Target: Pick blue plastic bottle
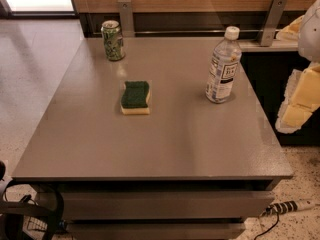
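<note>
A grey tabletop (165, 144) fills the view. The blue plastic bottle (222, 69) stands upright near its back right corner, untouched. My jaws hang beyond the right edge, apart from it; they are spread wide open. Reaching, gripping and lifting all remain.

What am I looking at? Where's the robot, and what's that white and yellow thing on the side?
This is one picture from one camera, looking down at a grey table. I can't tell where the camera is mounted. The white and yellow thing at the right edge is the robot's arm. Its end effector, the grabbing part, is beside the table, touching nothing on it. On the table stand a blue plastic bottle and a green can. A green sponge lies near the middle.
</note>
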Controlling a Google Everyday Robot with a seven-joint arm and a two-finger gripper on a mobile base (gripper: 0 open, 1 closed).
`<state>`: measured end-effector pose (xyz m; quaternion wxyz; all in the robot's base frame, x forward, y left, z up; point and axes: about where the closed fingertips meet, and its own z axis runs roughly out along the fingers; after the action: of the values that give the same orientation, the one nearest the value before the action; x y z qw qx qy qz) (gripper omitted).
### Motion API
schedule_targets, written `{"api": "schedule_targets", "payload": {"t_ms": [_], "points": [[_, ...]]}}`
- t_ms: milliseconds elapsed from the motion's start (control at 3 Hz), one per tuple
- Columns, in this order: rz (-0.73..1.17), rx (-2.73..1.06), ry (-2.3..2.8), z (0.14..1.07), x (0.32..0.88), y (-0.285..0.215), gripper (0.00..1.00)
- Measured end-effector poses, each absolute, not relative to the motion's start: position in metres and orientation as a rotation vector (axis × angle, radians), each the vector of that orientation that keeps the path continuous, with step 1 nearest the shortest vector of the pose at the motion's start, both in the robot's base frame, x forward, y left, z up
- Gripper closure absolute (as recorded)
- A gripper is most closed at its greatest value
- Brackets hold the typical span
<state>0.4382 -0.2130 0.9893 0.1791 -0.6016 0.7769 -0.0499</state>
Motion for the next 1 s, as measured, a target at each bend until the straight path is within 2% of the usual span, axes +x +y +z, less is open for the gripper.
{"api": "schedule_targets", "payload": {"t_ms": [667,1000], "points": [[-0.136,-1.606,2.152,0.996,0.447,-0.224,0.00],[-0.084,-1.471,2.057,0.982,0.449,-0.255,0.00]]}}
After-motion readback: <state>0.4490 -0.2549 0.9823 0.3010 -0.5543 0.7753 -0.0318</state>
